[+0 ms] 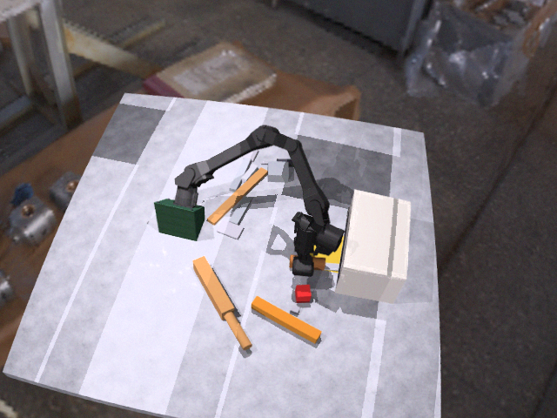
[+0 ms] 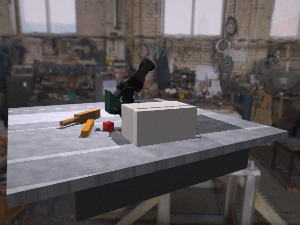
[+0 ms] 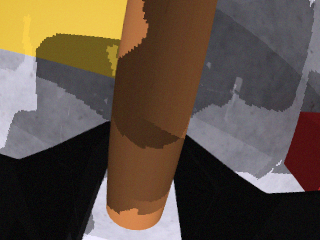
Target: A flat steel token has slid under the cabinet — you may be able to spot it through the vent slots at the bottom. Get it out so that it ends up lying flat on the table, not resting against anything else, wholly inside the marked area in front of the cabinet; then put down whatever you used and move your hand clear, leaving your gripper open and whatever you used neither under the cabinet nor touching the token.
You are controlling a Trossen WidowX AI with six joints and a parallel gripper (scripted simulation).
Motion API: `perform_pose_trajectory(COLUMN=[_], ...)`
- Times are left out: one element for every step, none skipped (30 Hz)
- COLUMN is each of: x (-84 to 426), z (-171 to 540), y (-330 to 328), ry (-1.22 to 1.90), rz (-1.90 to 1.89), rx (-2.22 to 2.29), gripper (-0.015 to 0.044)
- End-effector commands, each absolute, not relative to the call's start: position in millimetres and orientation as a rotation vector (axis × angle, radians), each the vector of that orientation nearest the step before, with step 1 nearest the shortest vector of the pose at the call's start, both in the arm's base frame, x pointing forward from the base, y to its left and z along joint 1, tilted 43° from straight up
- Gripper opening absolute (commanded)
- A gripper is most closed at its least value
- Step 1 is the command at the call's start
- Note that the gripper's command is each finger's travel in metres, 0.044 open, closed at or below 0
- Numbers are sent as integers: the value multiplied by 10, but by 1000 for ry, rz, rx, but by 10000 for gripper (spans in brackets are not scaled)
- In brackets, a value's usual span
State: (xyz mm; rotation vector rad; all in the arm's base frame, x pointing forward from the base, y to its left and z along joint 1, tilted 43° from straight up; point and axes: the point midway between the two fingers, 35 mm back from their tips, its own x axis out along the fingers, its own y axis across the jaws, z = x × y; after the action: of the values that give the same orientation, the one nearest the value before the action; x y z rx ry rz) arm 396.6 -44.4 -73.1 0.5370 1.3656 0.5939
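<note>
The cream cabinet (image 1: 368, 243) (image 2: 167, 127) stands on the table (image 1: 130, 360) (image 2: 60, 167). My gripper (image 1: 303, 264) (image 3: 144, 135) is low in front of it, shut on a round orange-brown handle (image 1: 319, 262) (image 3: 155, 95). The handle's near end sticks out between the fingers in the wrist view, and its other end runs out of that view. The yellow marked area (image 1: 332, 256) (image 3: 60, 22) lies beside the handle, partly hidden by the arm. The steel token cannot be made out in any view. The gripper is hidden behind the cabinet in the exterior view.
A red block (image 1: 303, 293) (image 2: 108, 126) (image 3: 307, 150) stands close to the gripper. Beyond it lie a small grey piece (image 1: 294, 312) (image 2: 97, 129), an orange bar (image 1: 285, 319) (image 2: 87, 128) and a paddle-shaped piece (image 1: 211, 286) (image 2: 87, 115). A long orange strip (image 1: 238, 195) lies near the green base block (image 1: 178, 220).
</note>
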Motion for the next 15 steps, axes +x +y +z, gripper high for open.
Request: perform_pose_trajectory(x=[3898,3889,3880,3870,3861,3851,3842,3832,3823,3813,3804,3795,3785,3775,3765], z=[-744,-746,-748,-749,-751,-753,-754,-756,-758,-759,-761,-763,-764,-766,-767], y=[-438,-438,-438,-438,-438,-438,-438,-438,-438,-438,-439,-439,-439,-439,-439], ry=[1366,1366,1366,1366,1367,1367,1367,1367,1367,1367,1367,1367,1367,1367,1367], rz=[599,599,599,599,599,599,599,599,599,599,599,599,599,599,599], rx=[539,539,539,539,539,539,539,539,539,539,539,539,539,539,539], gripper=[0,0,0,0,0,0,0,0,0,0,0,0,0,0,0])
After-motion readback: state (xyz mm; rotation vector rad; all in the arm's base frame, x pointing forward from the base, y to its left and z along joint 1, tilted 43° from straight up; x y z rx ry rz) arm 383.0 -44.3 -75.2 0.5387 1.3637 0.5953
